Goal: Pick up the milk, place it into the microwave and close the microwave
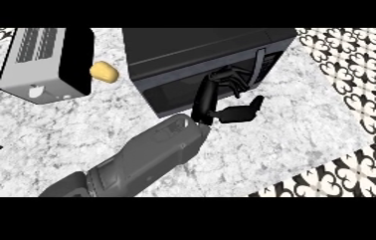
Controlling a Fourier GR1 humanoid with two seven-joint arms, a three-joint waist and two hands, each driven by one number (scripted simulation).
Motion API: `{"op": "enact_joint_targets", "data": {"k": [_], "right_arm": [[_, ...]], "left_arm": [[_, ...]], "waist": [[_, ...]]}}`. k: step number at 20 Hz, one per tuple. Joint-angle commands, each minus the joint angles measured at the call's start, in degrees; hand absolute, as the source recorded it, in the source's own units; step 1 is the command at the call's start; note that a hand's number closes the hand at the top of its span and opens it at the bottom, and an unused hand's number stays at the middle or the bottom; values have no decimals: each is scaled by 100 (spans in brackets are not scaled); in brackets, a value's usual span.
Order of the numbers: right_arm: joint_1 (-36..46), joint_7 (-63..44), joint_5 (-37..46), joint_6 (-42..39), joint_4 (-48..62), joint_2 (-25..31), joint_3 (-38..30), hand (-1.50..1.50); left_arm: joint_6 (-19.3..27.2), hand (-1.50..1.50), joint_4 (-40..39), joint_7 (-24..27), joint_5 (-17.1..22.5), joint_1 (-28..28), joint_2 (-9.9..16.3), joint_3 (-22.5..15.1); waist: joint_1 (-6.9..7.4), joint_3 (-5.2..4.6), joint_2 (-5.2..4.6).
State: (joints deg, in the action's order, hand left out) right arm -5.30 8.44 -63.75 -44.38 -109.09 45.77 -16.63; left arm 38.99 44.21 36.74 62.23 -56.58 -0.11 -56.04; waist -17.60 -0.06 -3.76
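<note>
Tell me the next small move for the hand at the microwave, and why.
Probably press on against the microwave front until the door seats. The one hand in view lies with its fingers spread on the dark door near the handle, no milk shows on the counter, and whether the door is fully shut is unclear.

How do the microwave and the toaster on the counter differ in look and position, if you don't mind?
The microwave is dark all over and larger; the toaster is smaller, with a pale front and slotted top. The microwave sits centre-right with a hand at its door; the toaster stands at the left, untouched. Both are boxy and rest on the counter.

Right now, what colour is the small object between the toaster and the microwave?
Yellow-orange object, clearest in head view.
</note>
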Motion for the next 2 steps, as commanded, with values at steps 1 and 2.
{"op": "enact_joint_targets", "data": {"k": [1,2], "right_arm": [[-208,-67,-110,27,-75,82,-92,-150],[-134,-60,-115,62,-108,102,-107,-150]], "left_arm": [[326,-150,-922,-37,315,393,10,400],[272,-150,-879,10,309,370,10,311]], "waist": [[136,-10,-28],[182,-13,-48]]}}
